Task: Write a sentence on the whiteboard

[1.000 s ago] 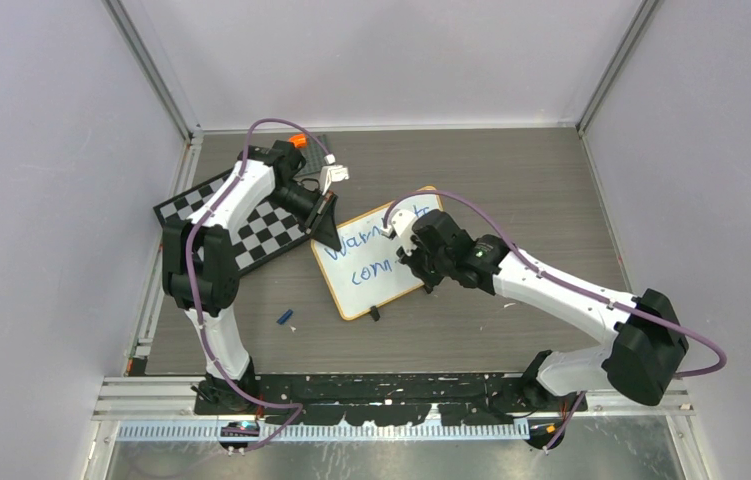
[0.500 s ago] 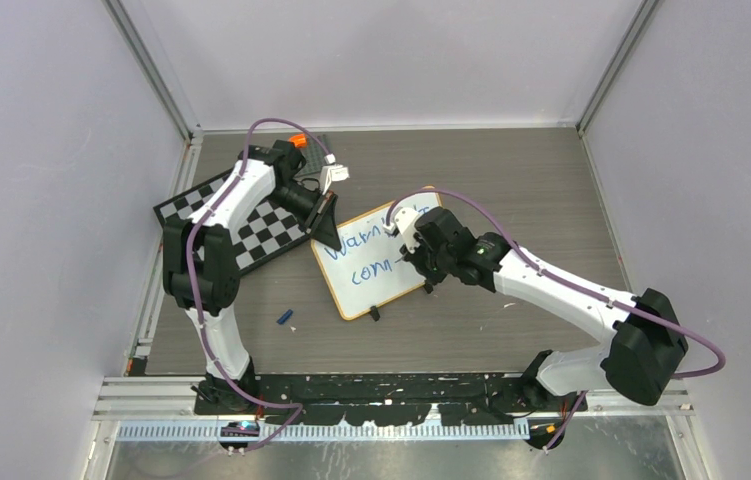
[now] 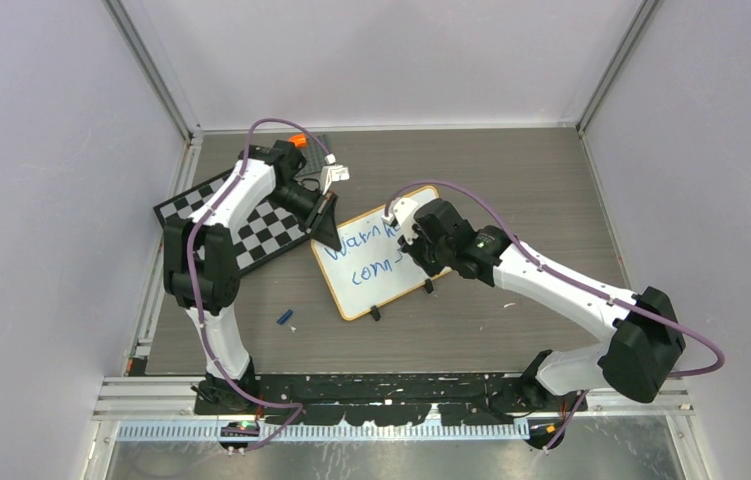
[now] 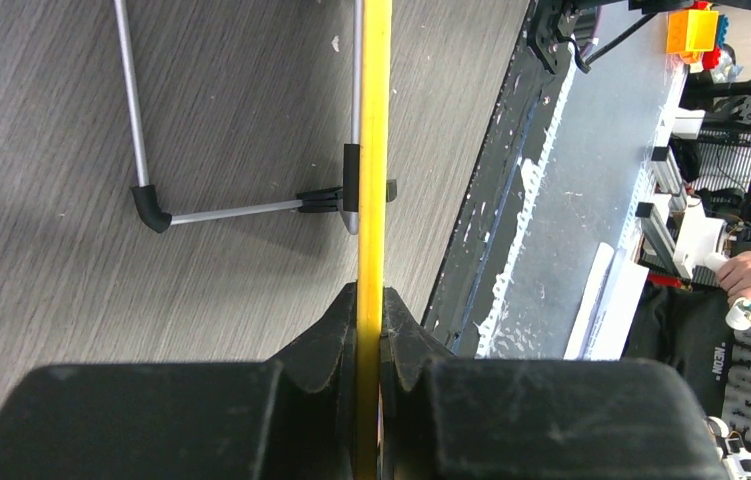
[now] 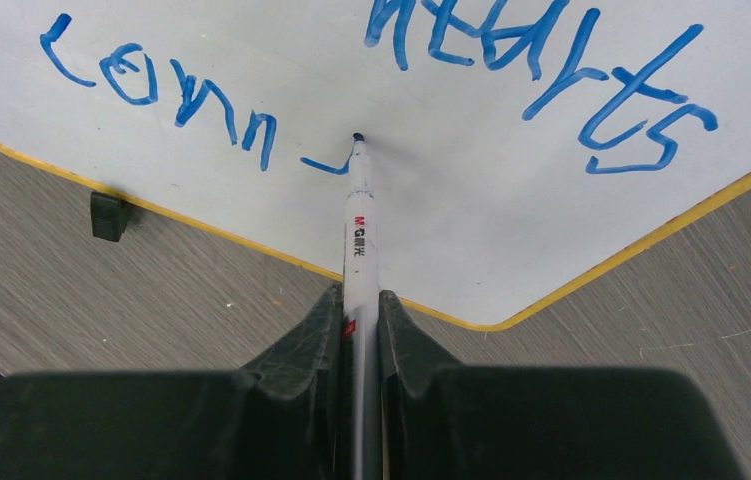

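The whiteboard [image 3: 394, 283] is sitting near the middle of the wood-grain table [image 3: 531, 180], turned at an angle. One corner is lying just beside the checkered board [image 3: 269, 236]. The left gripper [image 4: 371, 305] is pinching the board at that corner. In the left wrist view its fingers [image 4: 336, 340] are closed tight on the thin yellow rim [image 4: 373, 120], which is showing edge-on between them. Beside the rim, a wire stand [image 4: 236, 211] with a black tip is reaching out over the table, and it is joining the board at a black clip [image 4: 351, 180].

The sentence [image 3: 370, 272], in blue handwriting, is running across the board in two lines. From above, the first line is reading "Warm h" before the right arm is covering it, and the second is reading "conn". In the right wrist view the script is appearing upright, with "hearts" and "conn" both showing.

The right gripper [image 5: 359, 300] is gripping a white marker [image 5: 359, 240], its fingers closed narrowly on the barrel. The marker's dark tip is touching the white surface at the end of a short blue stroke just after "conn".

A black foot [image 5: 109, 215] is sitting against the yellow rim on the edge nearest the arms. A small blue object [image 3: 286, 317] is lying on the table, apart from the board and nearer the left arm's base.
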`<action>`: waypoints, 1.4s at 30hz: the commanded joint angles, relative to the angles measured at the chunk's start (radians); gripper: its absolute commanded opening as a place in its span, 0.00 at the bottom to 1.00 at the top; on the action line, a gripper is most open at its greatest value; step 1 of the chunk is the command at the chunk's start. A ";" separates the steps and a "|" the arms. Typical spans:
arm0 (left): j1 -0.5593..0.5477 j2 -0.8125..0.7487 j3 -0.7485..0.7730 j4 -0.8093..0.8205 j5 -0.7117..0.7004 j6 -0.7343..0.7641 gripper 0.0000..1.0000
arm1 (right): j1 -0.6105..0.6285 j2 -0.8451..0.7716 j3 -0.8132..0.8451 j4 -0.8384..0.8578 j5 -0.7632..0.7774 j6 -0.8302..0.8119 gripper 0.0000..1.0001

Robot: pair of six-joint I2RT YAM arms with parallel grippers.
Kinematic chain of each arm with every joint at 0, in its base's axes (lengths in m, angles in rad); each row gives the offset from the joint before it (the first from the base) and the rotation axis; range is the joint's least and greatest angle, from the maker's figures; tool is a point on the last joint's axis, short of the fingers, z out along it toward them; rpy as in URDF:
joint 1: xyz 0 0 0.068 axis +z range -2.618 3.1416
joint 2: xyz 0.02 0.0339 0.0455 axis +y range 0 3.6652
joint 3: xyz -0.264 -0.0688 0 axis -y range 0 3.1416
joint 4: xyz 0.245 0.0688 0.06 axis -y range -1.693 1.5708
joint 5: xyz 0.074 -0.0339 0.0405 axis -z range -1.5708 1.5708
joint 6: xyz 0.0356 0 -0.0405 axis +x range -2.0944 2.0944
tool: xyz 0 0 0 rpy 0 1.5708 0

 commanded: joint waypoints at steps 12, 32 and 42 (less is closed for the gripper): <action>-0.020 0.037 0.006 0.033 -0.015 0.002 0.00 | 0.038 0.007 -0.034 0.030 0.007 0.003 0.00; -0.021 0.038 0.011 0.032 -0.015 -0.001 0.00 | 0.004 -0.055 -0.019 -0.040 0.036 -0.030 0.00; -0.021 0.037 0.014 0.031 -0.013 -0.001 0.00 | -0.033 -0.074 0.004 -0.020 0.032 -0.021 0.00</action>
